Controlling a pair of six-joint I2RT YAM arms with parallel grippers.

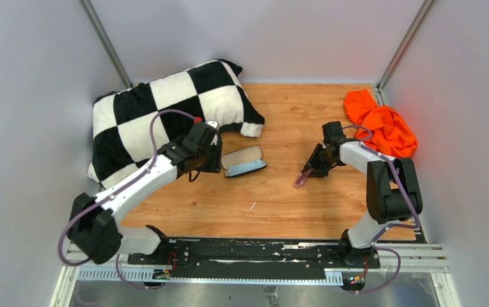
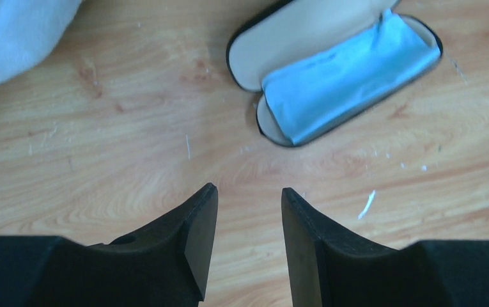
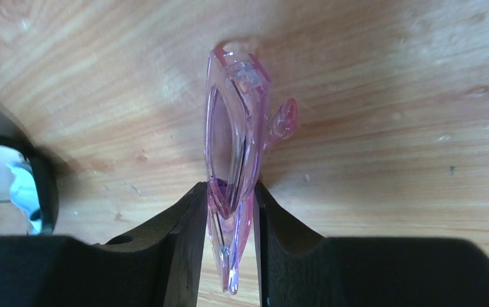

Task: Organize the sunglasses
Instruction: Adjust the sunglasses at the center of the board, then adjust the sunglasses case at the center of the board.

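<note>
Sunglasses [image 3: 232, 128], one folded translucent pink pair, sit pinched in the right gripper [image 3: 229, 190], its fingers closed almost together on the frame, right of centre at the wooden table [image 1: 280, 211]. One open black case [image 1: 245, 162] lies to their left. All three views show the one blue cloth [image 2: 344, 83] inside it; the left gripper [image 2: 249, 192] gapes, holding nothing.

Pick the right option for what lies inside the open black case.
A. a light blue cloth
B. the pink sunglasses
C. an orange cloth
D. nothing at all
A: the light blue cloth lies in the open black case, while the sunglasses are pinched in the right gripper, apart from the case.
</note>
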